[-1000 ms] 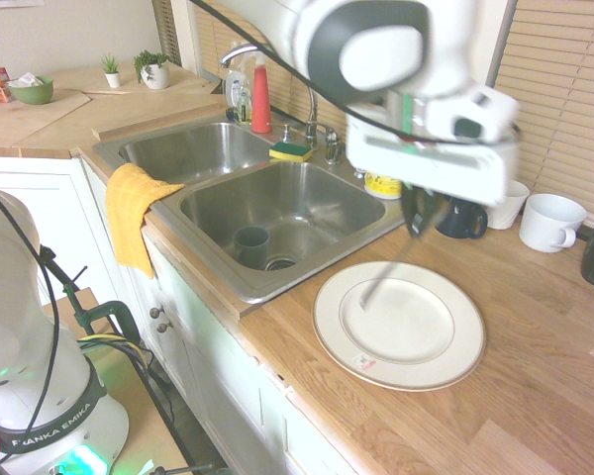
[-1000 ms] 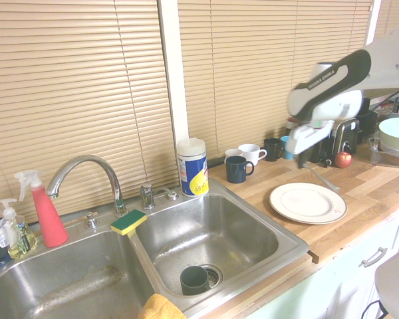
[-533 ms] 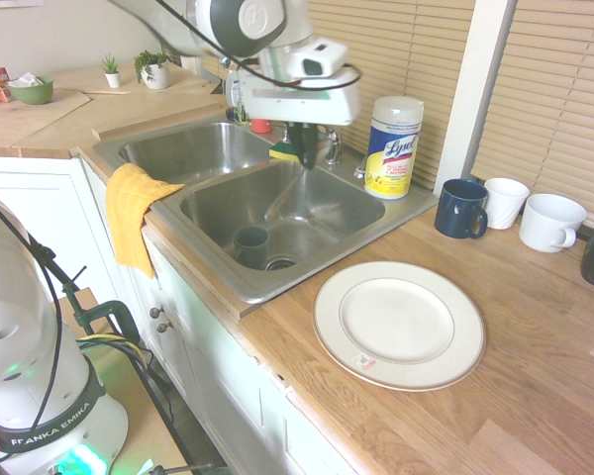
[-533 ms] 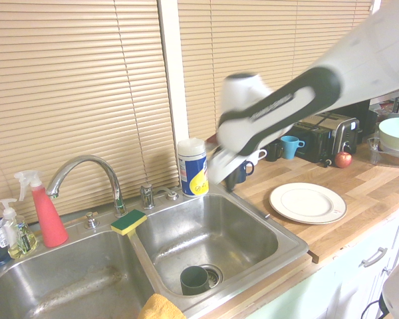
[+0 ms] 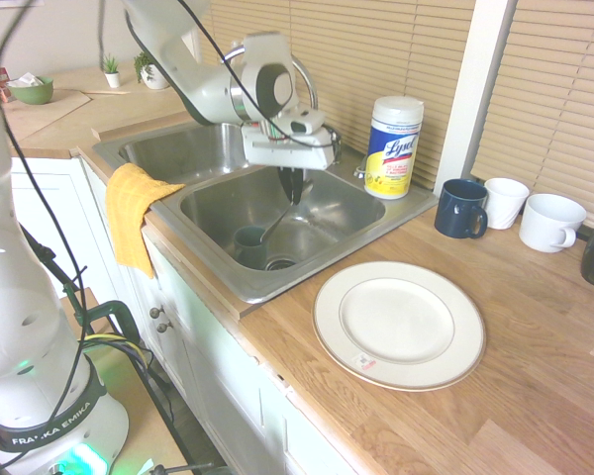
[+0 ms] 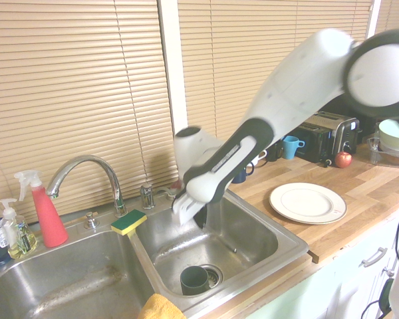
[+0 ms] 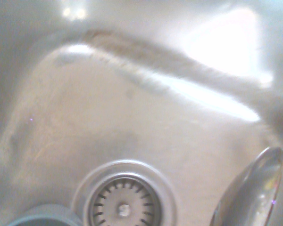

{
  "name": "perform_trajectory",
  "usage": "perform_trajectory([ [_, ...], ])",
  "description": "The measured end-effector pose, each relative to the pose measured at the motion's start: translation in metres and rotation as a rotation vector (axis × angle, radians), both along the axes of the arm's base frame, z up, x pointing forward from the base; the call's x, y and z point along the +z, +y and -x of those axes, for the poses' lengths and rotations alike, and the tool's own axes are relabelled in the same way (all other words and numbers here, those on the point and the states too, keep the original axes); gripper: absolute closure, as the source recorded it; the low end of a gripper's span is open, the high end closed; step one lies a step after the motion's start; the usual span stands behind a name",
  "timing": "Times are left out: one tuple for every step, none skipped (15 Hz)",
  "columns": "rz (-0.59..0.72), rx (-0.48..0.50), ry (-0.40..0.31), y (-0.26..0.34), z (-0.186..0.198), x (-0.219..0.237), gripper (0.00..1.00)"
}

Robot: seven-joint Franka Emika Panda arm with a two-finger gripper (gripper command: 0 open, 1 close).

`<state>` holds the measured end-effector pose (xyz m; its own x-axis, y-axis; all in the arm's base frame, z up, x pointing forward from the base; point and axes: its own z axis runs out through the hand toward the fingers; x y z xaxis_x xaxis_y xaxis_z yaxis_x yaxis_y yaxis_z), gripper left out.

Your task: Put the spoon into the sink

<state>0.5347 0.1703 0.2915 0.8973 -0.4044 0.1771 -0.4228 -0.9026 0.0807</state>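
Slim silver metal spoon (image 5: 274,227) hung bowl-down from black two-finger gripper (image 5: 294,188), clenched on its handle, inside near basin of large stainless-steel double sink (image 5: 233,282), clear of basin floor. Dark grey cup (image 5: 250,245) stood by round drain (image 7: 123,200). Spoon bowl showed close in wrist view. White gold-rimmed plate (image 5: 399,325) lay on wooden counter (image 5: 535,376), beside sink.

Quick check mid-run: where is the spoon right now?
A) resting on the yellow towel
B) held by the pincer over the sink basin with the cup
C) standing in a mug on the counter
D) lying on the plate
B: the spoon hangs from the shut pincer above the basin of the sink that holds the dark cup.
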Motion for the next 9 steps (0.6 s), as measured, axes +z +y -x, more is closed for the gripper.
perform_trajectory([
  [0.011,-0.007,0.016,0.003,-0.001,-0.016,1.0],
  [0.022,-0.012,0.029,0.003,-0.002,-0.032,1.0],
  [0.034,-0.019,0.044,0.0,-0.002,-0.047,1.0],
  [0.042,-0.027,0.057,-0.004,-0.002,-0.062,1.0],
  [0.049,-0.035,0.071,-0.008,-0.001,-0.077,1.0],
  [0.053,-0.044,0.083,-0.012,-0.002,-0.09,1.0],
  [0.057,-0.058,0.099,-0.016,-0.003,-0.102,1.0],
  [0.058,-0.074,0.113,-0.02,-0.005,-0.112,1.0],
  [0.06,-0.087,0.124,-0.024,-0.009,-0.122,1.0],
])
